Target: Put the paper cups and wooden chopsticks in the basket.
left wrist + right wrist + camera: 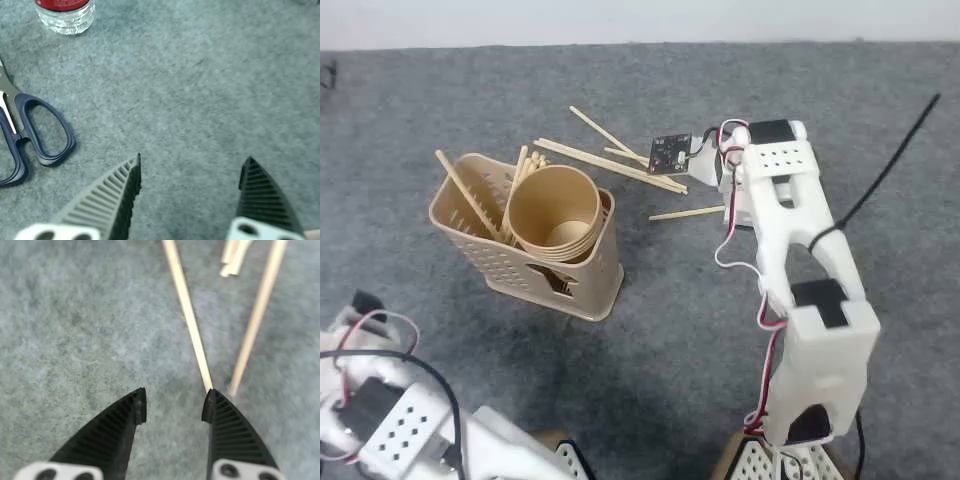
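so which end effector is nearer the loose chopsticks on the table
Right. The right end effector is open at the loose chopsticks, one fingertip at a stick's end. The left end effector is open over carpet beside scissors, away from them.

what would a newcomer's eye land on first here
The beige basket left of centre stands out first, holding a stack of paper cups and a few chopsticks. Next come the loose chopsticks scattered on the grey carpet behind it. The white right arm stretches over them, with the open right gripper at one stick's end.
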Controlling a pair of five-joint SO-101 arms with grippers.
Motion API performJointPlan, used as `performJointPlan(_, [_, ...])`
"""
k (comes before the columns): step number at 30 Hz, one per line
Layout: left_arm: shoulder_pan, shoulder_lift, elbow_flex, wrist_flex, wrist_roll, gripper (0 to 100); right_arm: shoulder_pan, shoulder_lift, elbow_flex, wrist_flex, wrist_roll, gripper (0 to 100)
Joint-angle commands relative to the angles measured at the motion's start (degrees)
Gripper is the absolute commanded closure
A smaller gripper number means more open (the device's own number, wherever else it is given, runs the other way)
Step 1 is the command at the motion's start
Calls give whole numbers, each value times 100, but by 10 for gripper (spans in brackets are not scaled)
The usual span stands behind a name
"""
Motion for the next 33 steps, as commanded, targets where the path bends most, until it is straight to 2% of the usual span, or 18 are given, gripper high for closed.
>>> performJointPlan(1, [-149,-9,215,-448,-176,702,-22,312,-580,110,299,809])
performJointPlan(11, [334,0,541,-721,-484,702,-22,980,-985,75,642,809])
performJointPlan(20, [352,0,664,-923,-492,702,84,1692,-1530,-66,607,809])
performJointPlan(24, [343,0,681,-932,-492,702,101,1675,-2136,453,440,809])
performJointPlan(28, [352,0,681,-941,-492,702,101,1824,-2224,400,448,813])
performJointPlan(33, [352,0,681,-941,-484,702,224,2378,-2233,251,448,971])
